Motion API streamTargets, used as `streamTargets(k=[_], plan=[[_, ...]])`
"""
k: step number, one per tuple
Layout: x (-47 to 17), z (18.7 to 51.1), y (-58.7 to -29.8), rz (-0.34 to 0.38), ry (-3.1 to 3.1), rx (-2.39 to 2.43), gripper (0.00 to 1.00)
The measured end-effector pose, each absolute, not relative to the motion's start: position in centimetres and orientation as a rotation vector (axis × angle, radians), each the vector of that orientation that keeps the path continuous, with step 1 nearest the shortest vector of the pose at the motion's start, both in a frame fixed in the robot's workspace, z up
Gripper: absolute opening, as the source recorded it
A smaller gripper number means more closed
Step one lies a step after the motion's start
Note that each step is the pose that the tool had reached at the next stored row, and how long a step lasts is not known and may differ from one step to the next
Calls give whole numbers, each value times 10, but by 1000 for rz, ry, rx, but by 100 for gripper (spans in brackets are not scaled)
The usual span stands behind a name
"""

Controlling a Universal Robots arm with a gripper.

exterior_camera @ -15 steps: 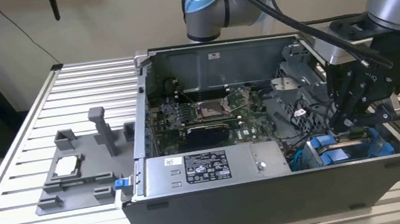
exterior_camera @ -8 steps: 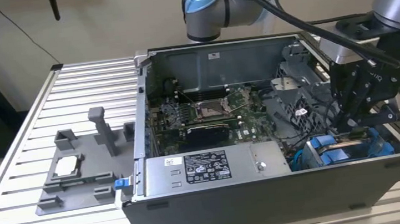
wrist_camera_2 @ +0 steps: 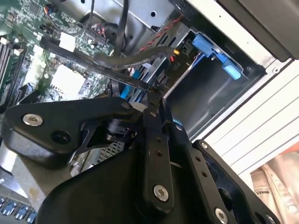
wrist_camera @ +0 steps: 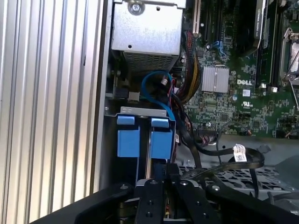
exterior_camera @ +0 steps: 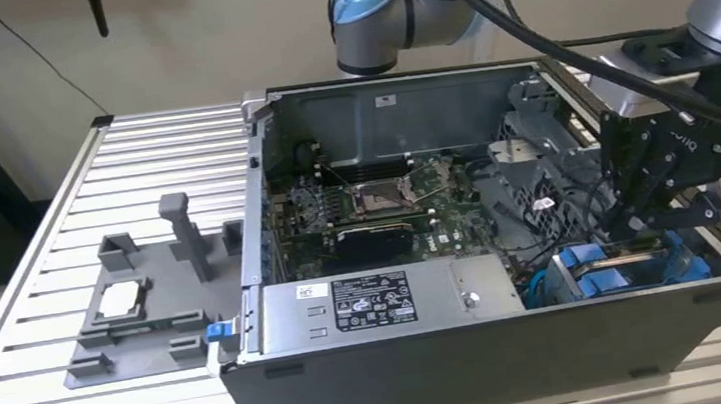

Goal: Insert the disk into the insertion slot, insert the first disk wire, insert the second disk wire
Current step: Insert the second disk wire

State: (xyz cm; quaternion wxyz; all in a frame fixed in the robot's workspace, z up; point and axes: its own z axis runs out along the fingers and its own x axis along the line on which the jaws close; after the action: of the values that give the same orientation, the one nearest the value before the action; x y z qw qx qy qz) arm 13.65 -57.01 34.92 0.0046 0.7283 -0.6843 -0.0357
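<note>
Our gripper [exterior_camera: 627, 234] hangs just above the disk [wrist_camera: 161, 142], which stands in the insertion slot [wrist_camera: 142, 110]. A black wire [wrist_camera_2: 124, 77] reaches its tip; the gripper seems to grip something.

A table [exterior_camera: 127, 156] of ribbed aluminium slats carried everything. An open grey computer case [exterior_camera: 487, 380] stood on it toward the exterior view's right, its near wall close to the table's front edge. Just beside the case, on the exterior view's left, a flat grey fixture [exterior_camera: 142, 351] with upright posts lay on the slats. In both wrist views, bare slats ran alongside the case's wall.
</note>
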Motion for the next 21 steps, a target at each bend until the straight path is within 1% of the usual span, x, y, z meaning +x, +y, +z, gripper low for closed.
streamTargets(k=[11,21], plan=[[142,346,-572,-148,-2159,2265,16],[149,345,-574,-159,-2168,2247,16]])
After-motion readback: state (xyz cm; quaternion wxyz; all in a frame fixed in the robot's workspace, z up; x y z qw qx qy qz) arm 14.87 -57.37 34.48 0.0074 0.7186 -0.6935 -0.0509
